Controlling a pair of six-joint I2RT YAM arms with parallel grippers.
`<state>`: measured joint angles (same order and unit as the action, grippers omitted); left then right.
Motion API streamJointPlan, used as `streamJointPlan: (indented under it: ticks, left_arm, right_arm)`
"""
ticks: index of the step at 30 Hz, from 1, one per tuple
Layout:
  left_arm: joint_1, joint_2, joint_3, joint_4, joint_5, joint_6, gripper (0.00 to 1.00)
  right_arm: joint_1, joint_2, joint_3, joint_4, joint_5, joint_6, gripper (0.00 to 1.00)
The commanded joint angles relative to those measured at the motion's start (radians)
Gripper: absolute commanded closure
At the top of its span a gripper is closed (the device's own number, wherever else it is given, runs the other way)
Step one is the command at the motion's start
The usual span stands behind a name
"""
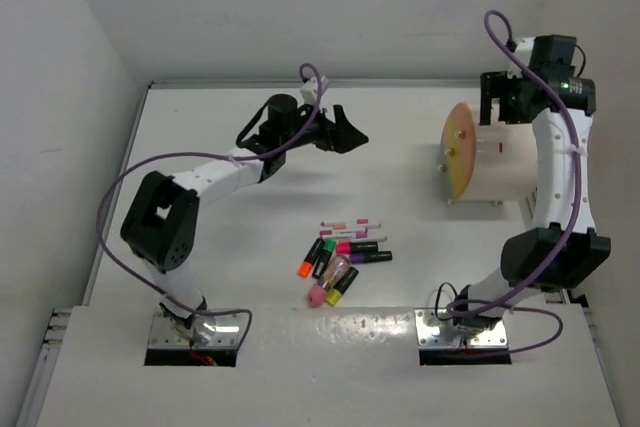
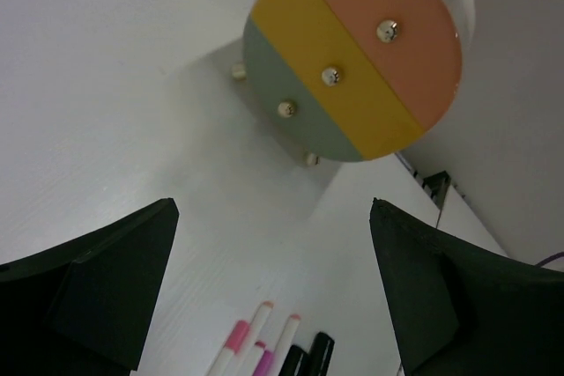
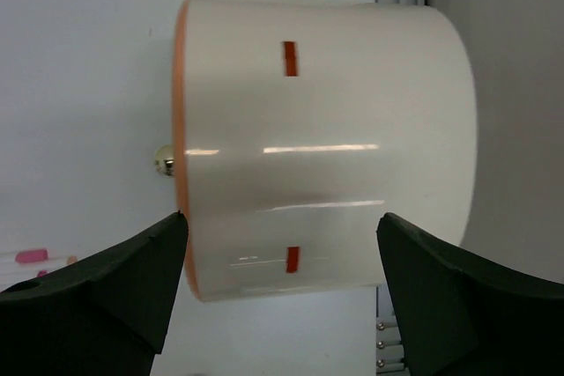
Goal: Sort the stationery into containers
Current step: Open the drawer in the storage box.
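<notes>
The stationery lies in a loose pile at the table's middle front: thin white pens with pink marks, and orange, pink and yellow highlighters among others. The cream-white drum lies on its side at the right, its round face toward the pile. In the left wrist view the face shows orange, yellow and grey-green bands with three knobs. My left gripper is open and empty, left of the drum. My right gripper is open, empty, above the drum.
The table's back wall runs just behind both grippers. A raised rail and the table's right edge lie close behind the drum. Pen tips and black caps show at the bottom of the left wrist view.
</notes>
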<state>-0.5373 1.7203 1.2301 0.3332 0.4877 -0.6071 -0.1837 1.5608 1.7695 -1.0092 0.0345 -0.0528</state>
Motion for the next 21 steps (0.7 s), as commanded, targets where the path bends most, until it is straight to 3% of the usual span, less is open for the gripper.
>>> streamJointPlan:
  ticks: [1,6,11,14,16,21]
  left_arm:
    - [-0.045,0.077,0.083,0.278,0.051,-0.105,0.03]
    - [-0.087,0.217,0.172,0.351,0.057,-0.146,0.04]
    - [-0.118,0.356,0.278,0.453,0.057,-0.239,0.07]
    - [-0.141,0.453,0.342,0.538,0.051,-0.333,0.16]
    - [-0.171,0.511,0.39,0.549,0.049,-0.37,0.28]
    - [-0.194,0.601,0.439,0.589,0.022,-0.436,0.32]
  right_arm:
    - [-0.106,0.005,0.088,-0.014,-0.03,-0.012,0.1]
    - [-0.19,0.024,0.11,-0.003,-0.129,-0.024,0.07]
    - [-0.2,0.071,0.145,-0.038,-0.195,-0.036,0.07]
    - [-0.195,0.088,0.142,-0.025,-0.229,-0.024,0.11]
    - [-0.165,0.096,0.134,-0.023,-0.228,-0.028,0.2]
    - [-0.119,0.096,0.101,-0.009,-0.206,-0.038,0.25]
